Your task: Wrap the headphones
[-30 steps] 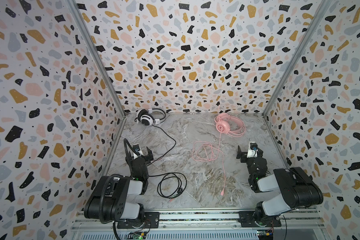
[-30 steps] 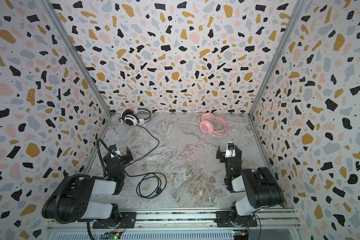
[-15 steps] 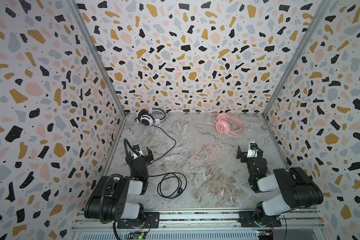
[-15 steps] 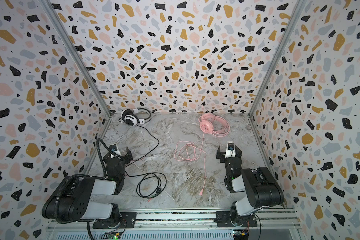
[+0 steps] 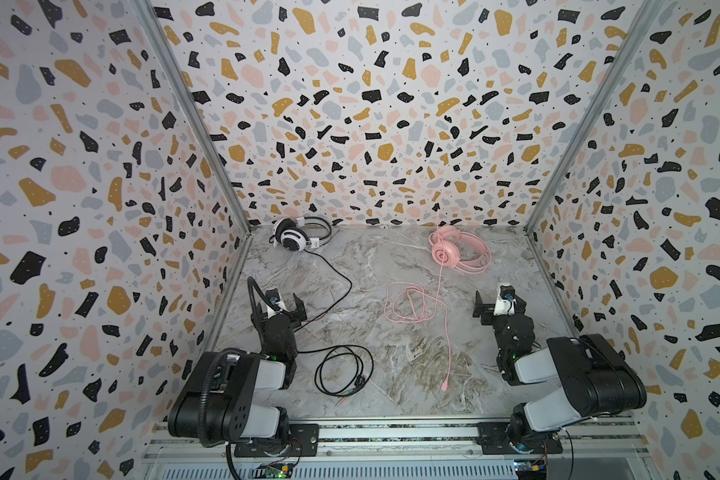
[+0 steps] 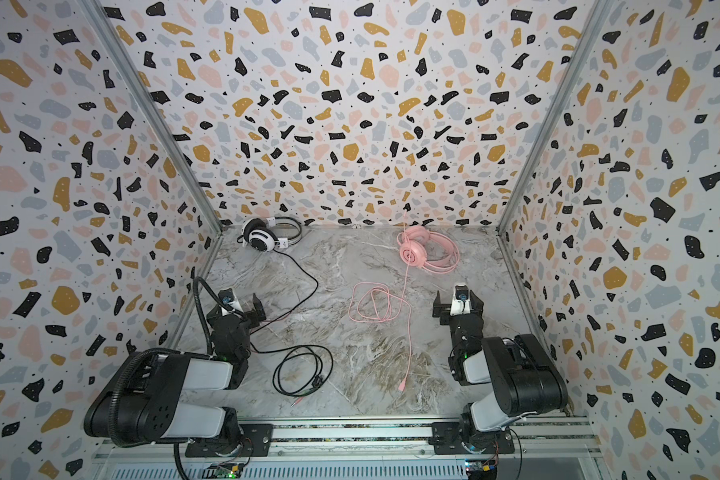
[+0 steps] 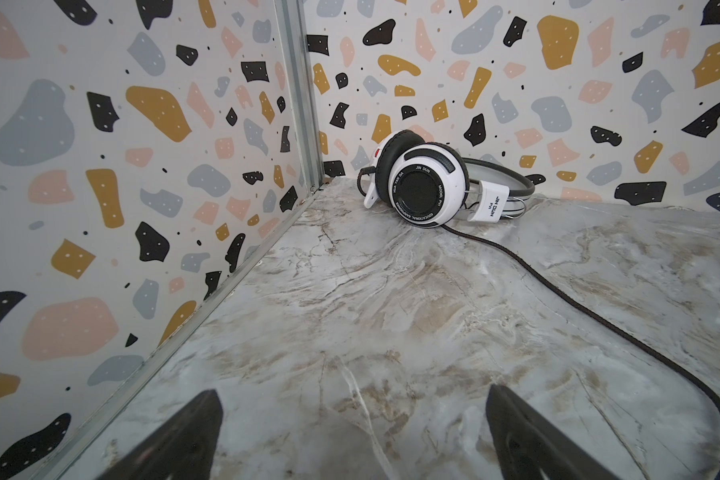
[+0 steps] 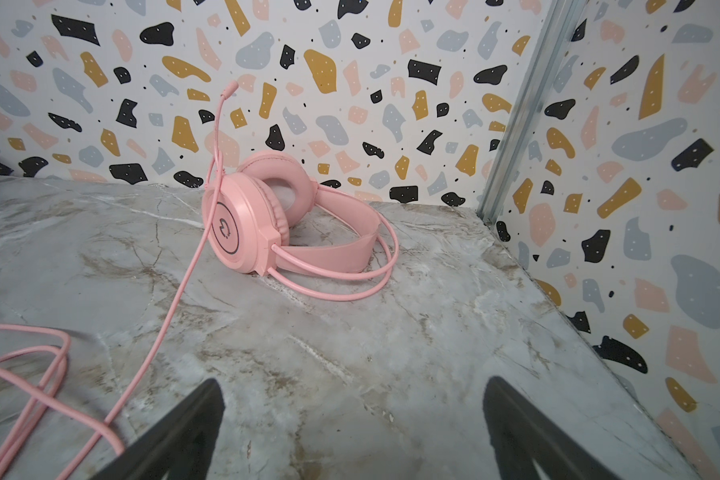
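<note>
The white-and-black headphones (image 5: 294, 239) (image 7: 427, 185) lie in the back left corner. Their thin black cable (image 5: 341, 282) runs forward past my left gripper (image 5: 278, 305) and ends in a loose coil (image 5: 344, 370) near the front. The pink headphones (image 5: 454, 251) (image 8: 267, 224) lie on their side at the back right. Their pink cable (image 5: 408, 305) is tangled mid-table, with its plug (image 5: 444, 386) toward the front. My left gripper (image 7: 352, 392) is open and empty, low over the marble. My right gripper (image 5: 500, 305) (image 8: 352, 384) is also open and empty, short of the pink headset.
Terrazzo-patterned walls (image 5: 100, 208) close in the marble table (image 5: 391, 257) on the left, back and right, with metal corner posts (image 7: 300, 95). A metal rail (image 5: 391, 432) carrying both arm bases runs along the front edge.
</note>
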